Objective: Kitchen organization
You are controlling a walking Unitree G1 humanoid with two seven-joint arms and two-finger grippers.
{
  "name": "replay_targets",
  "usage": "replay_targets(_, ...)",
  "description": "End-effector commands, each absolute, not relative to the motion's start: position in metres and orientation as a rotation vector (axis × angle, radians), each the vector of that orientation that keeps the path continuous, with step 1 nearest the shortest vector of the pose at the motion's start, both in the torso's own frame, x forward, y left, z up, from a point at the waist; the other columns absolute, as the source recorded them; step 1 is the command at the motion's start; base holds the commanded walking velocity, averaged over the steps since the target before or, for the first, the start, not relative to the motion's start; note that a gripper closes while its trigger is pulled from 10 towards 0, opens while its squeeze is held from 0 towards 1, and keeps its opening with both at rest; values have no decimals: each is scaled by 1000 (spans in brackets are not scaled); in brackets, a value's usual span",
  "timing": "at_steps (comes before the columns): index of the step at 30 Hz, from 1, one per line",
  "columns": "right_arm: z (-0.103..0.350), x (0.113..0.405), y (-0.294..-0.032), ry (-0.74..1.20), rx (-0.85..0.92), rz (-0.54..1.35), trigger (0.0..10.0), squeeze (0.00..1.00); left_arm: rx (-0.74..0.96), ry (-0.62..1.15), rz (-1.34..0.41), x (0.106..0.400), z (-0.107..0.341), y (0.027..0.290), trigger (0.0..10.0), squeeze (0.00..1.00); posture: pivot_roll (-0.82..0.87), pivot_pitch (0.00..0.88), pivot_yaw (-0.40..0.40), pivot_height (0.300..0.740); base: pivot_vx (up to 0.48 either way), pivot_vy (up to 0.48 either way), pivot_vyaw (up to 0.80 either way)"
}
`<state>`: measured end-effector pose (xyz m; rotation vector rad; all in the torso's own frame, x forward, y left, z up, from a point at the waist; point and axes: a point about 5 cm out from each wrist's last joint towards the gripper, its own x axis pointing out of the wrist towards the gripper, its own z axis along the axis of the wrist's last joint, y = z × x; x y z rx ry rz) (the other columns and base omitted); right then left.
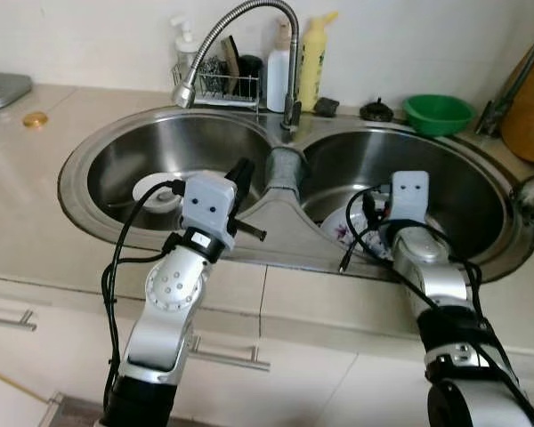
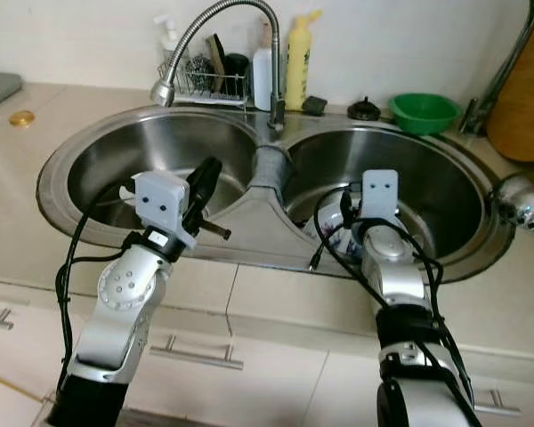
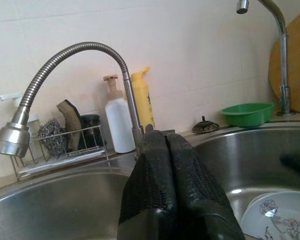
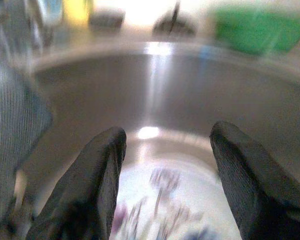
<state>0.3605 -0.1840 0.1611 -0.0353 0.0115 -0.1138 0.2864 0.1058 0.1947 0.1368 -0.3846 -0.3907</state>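
A double steel sink [image 1: 280, 236] is set in the counter before me. A white plate with a purple flower pattern [image 1: 338, 233] lies in the right basin. My right gripper [image 4: 167, 132] hovers open just above it, and the plate [image 4: 165, 210] shows between and below the black fingers. My left gripper [image 1: 243, 171] is shut on nothing and points over the divider between the basins, toward the faucet [image 3: 80, 55]. A white dish [image 1: 153, 191] rests at the bottom of the left basin.
A wire rack [image 1: 218, 82] with a scourer stands behind the sink. Beside it are a white bottle [image 1: 279, 58] and a yellow bottle [image 1: 313, 49]. A green bowl [image 1: 438, 113] and a wooden board [image 1: 529, 98] are at the back right. Cupboard handles [image 1: 227, 356] run below the counter.
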Motion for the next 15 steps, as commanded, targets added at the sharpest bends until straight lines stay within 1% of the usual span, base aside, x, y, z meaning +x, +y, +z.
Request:
replay_targets(1,177,354,-186,-87,-46,-159,10000,1000,124,-376,-393,287,196,104,10000,0,114,0,-38,740,0,0,0)
replay_targets(2,185,347,-186,-143,-59,-195,10000,1000,123,-372,-393,287,195,104,10000,0,114,0,-38,740,0,0,0)
replay_targets(3,189,340,-184,-180,-74,-191,10000,0,124,-372,-395,287,195,104,10000,0,112,0,-39,740,0,0,0)
replay_targets(4,192,331,-180,-218,-96,-178,10000,0,126,-372,-400,287,195,104,10000,0,112,0,-39,740,0,0,0)
replay_targets(5,192,331,-180,-218,-96,-178,10000,0,126,-372,-400,287,195,104,10000,0,112,0,-39,740,0,0,0)
replay_targets(6,194,321,-177,-246,-115,-164,10000,0,128,-375,-405,286,196,103,10000,0,112,0,-39,740,0,480,0)
replay_targets(7,194,321,-177,-246,-115,-164,10000,0,128,-375,-405,286,196,103,10000,0,112,0,-39,740,0,480,0)
replay_targets(8,192,310,-174,-258,-137,-156,10000,0,125,-371,-410,286,196,103,10000,0,112,0,-39,740,0,480,0)
replay_targets(13,185,292,-172,-247,-141,-176,10000,0,123,-374,-419,285,196,102,10000,0,95,0,-34,740,0,480,0)
replay_targets(15,181,283,-172,-245,-179,-194,10000,0,125,-373,-421,285,196,102,10000,0,98,0,-32,740,0,480,0)
